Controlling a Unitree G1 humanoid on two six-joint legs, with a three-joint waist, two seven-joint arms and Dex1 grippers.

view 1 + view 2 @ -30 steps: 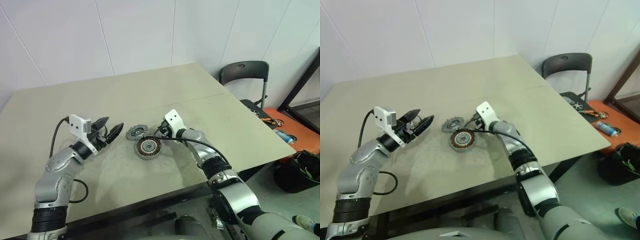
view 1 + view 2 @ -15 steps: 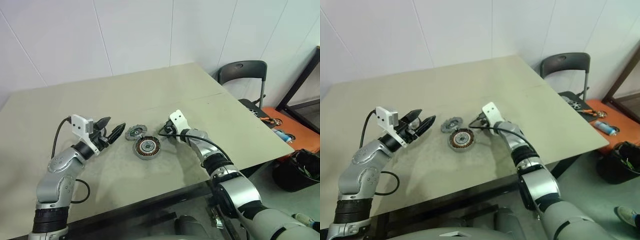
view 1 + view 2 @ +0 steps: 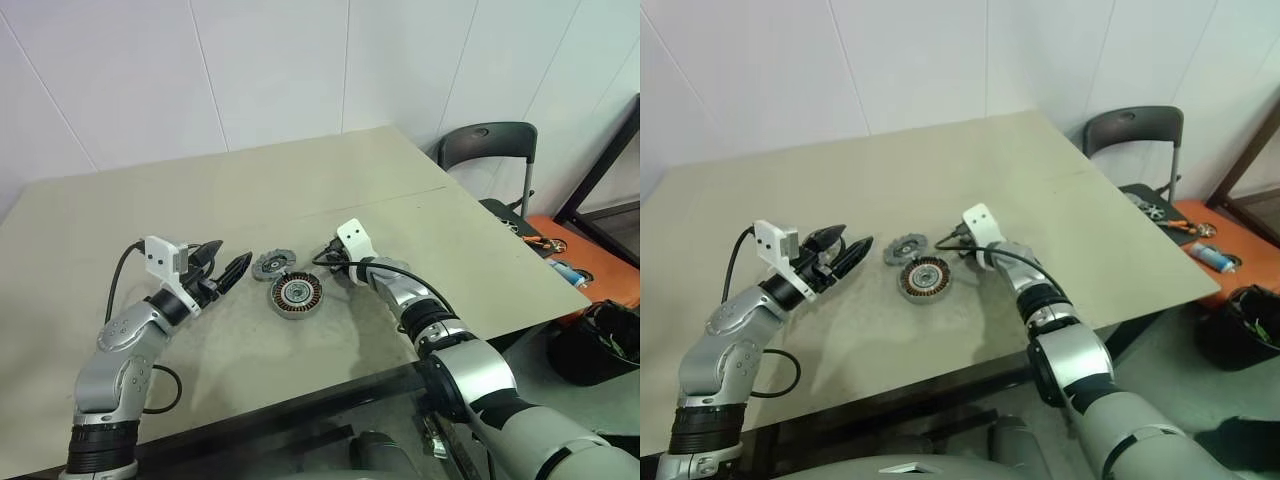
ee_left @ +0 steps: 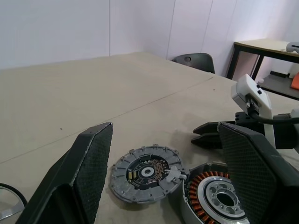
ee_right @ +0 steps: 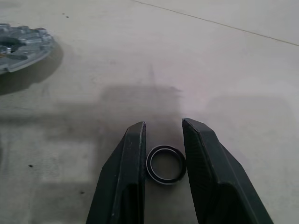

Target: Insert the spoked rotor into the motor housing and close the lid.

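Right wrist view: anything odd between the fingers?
Yes: a small dark ring lies flat on the table between the right gripper fingers, loose and apart from the spoked rotor.

A big tan table is standing by a white wall. A small dark ring is lying flat on the table top. A dark chair is sitting at the table's far right corner. Something orange with small tools on it is lying low down beside the chair. A black bag is sitting on the floor near it.
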